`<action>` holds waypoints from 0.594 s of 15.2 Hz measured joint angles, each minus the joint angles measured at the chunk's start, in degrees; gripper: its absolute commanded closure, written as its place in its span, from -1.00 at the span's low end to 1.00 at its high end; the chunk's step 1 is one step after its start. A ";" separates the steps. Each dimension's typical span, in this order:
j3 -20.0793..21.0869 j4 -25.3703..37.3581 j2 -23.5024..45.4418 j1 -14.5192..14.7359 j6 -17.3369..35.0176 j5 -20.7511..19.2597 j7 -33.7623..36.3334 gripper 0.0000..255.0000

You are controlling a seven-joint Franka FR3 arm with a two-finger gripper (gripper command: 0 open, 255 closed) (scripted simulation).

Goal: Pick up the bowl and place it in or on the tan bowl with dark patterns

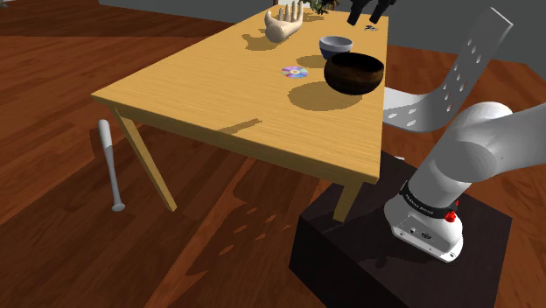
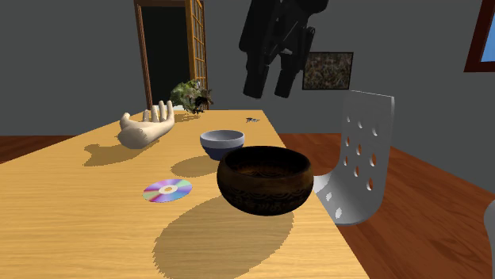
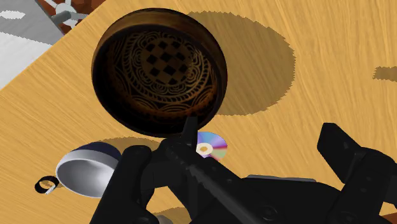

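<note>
So the tool (image 2: 270, 85) is hanging well above the far end of the desk (image 1: 192, 96). Its two black fingers stand apart and there's nothing between them, so it's got hold of nothing.

The small grey-blue bowl (image 2: 222, 143) is sitting upright on the desk, under the tool and a bit nearer the camera in the second exterior view. Right in front of it, on the near side, is the dark brown bowl (image 2: 266, 179). It's a lot bigger, and in the wrist view you can see pale line patterns and a checkered patch inside it. The two bowls are close, but a strip of bare desk shows between them, so they're not touching. Both are empty.

A shiny rainbow disc (image 2: 167, 190) lies flat on the desk, just to the second exterior view's left of the dark bowl. Farther left and farther back there's a pale hand model (image 2: 147, 127), fingers pointing up. A scruffy plant (image 2: 190, 95) sits at the far end. There's also a tiny dark thing (image 2: 252, 120) out past the small bowl, and I can't tell what it is.

A white chair (image 2: 361, 158) with holes in its back is pulled up at the right side of the desk by the dark bowl. In the shoulder view a grey bat (image 1: 109, 166) stands on the wooden floor just beside the desk leg on the left.
</note>
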 measured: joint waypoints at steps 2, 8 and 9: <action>-0.39 0.26 0.67 -0.07 0.29 -0.26 -0.46 -1.00; -4.80 3.00 9.92 -0.69 5.48 -2.70 -5.70 -1.00; -5.69 3.69 11.54 -0.83 6.20 -3.08 -6.78 -1.00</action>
